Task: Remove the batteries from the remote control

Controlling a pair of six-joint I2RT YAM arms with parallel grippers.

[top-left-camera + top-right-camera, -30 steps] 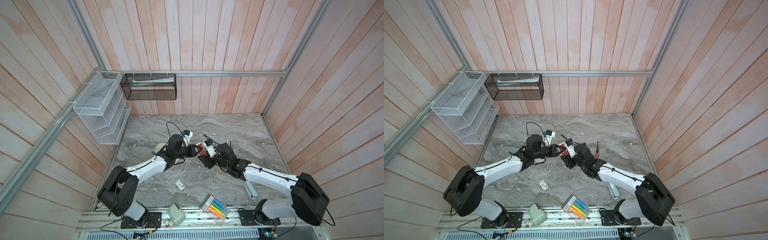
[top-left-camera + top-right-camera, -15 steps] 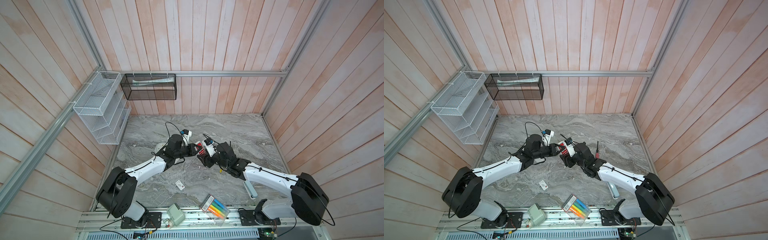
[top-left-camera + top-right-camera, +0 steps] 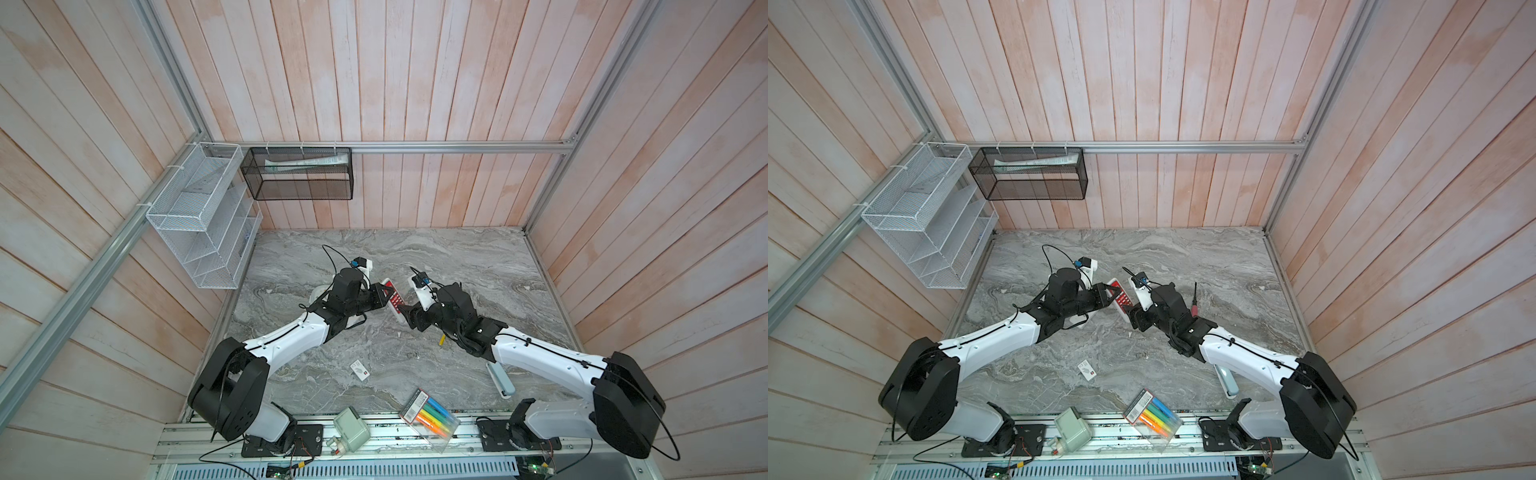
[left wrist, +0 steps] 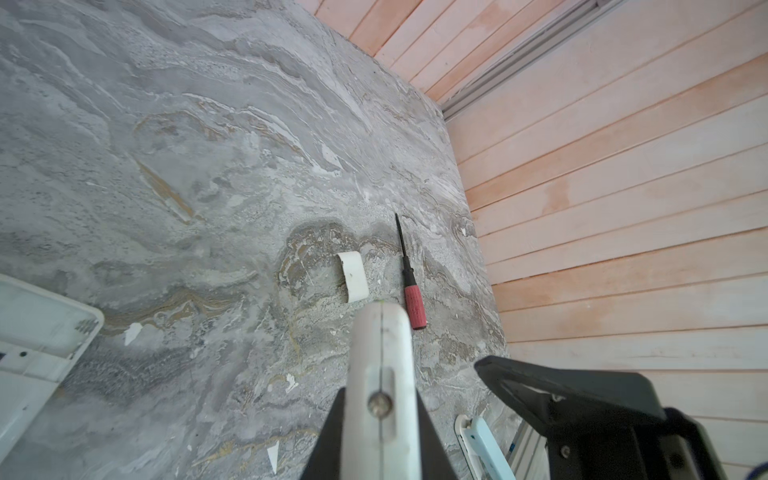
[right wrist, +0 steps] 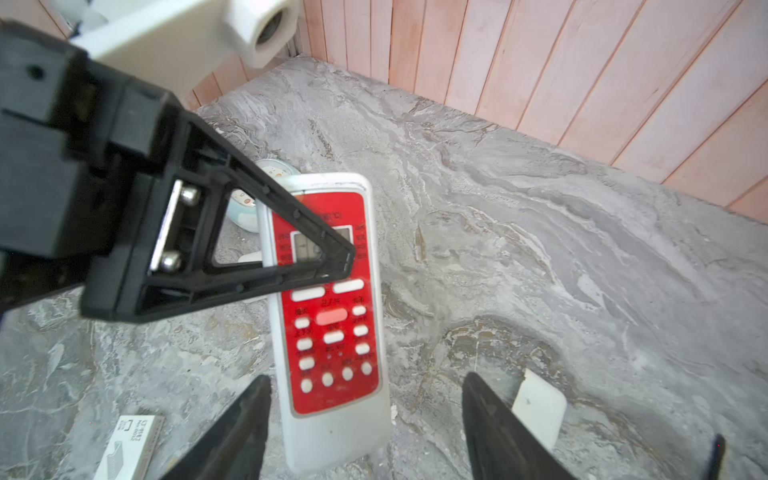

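Holding the remote control (image 5: 332,332) by its screen end, my left fingers (image 5: 249,289) are clamped narrow across it near the middle of both top views. It looks lifted clear of the worktop (image 3: 457,257). My right fingers (image 5: 243,432) stand wide to either side of its lower end, with a gap on each side, and grip nothing.

One of the batteries (image 3: 441,340), a small yellow cylinder as I read it, lies on the worktop right of centre in a top view, close beside the right arm. The red button face is turned toward the cameras, so the bay on the back is hidden and I cannot tell how many others sit inside. A white curved cover (image 4: 353,276) lies loose next to a red-handled screwdriver (image 4: 411,291), so I judge the bay to be open.

I expect the remote to be a light, stiff plastic shell, smooth enough to slide in a pinch. I would take its lower end across the two long edges, not on the buttons. The batteries should be light, hard and slick, and likely to roll once free. I would pinch each across its middle and ease it off the spring end first.
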